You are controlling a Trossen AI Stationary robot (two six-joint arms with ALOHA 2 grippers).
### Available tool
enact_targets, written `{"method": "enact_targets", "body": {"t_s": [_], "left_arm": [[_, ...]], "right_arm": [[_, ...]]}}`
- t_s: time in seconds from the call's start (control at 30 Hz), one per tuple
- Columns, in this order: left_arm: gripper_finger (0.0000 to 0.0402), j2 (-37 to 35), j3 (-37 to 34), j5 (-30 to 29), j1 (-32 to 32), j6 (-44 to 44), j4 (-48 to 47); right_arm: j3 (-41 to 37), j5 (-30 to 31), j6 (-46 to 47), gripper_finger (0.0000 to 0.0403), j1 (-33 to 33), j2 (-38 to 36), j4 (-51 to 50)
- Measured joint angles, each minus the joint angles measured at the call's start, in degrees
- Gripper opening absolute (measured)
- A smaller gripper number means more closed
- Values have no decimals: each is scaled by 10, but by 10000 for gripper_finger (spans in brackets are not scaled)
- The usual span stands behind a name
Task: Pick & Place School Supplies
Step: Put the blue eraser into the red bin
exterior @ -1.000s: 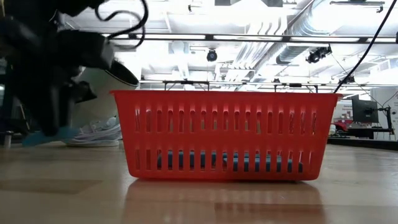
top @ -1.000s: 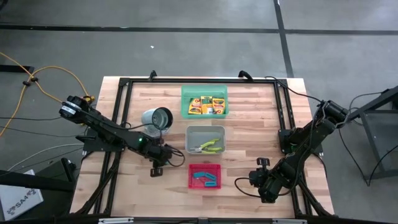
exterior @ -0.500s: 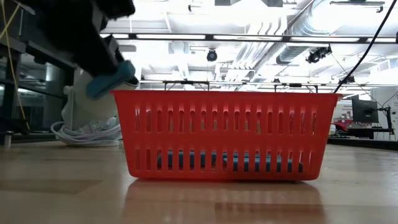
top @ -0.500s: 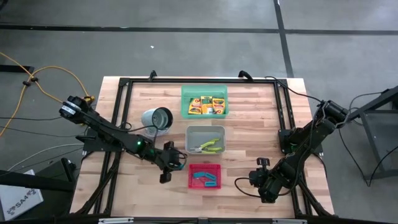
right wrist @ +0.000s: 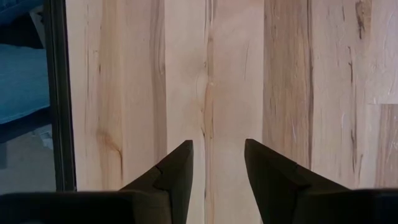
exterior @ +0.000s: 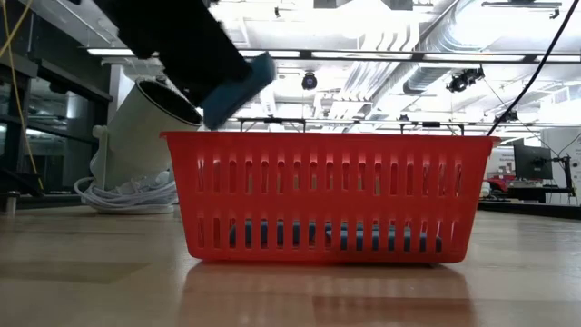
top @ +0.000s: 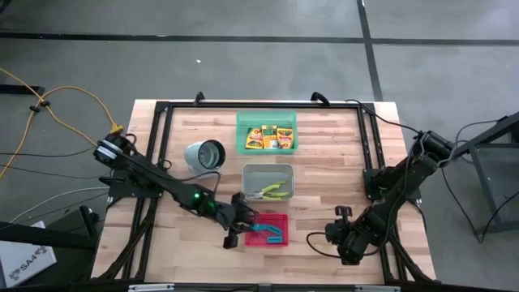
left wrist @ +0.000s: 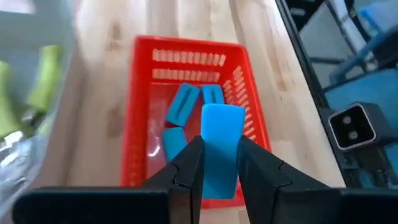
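1. Left gripper clamps a light-blue piece between its fingers, over the red tray near lower centre of the high view.
2. Piece looks light, stiff and smooth, so likely slippery; take it across the flat sides, mid-length.
3. More blue pieces lie in the tray.
4. Right gripper waits with fingers apart over bare bench, lower right.

Nothing on the table could be read. The crayon boxes in the green tray carried printed fronts, but the lettering was far too small to make out. A white sheet on the floor at the left showed dark characters, too blurred to read with any confidence.
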Motion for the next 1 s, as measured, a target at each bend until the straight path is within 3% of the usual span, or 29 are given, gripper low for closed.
{"method": "enact_targets", "body": {"t_s": [0.3,0.8,1.0], "left_arm": [[75,80,73,20,1,63,3],[76,128,72,56,35,56,21],[105,128,72,74,35,56,37]], "right_arm": [[0,0,1,136,6,0,1],[0,2,2,136,6,0,3],[0,2,2,136,6,0,3]]}}
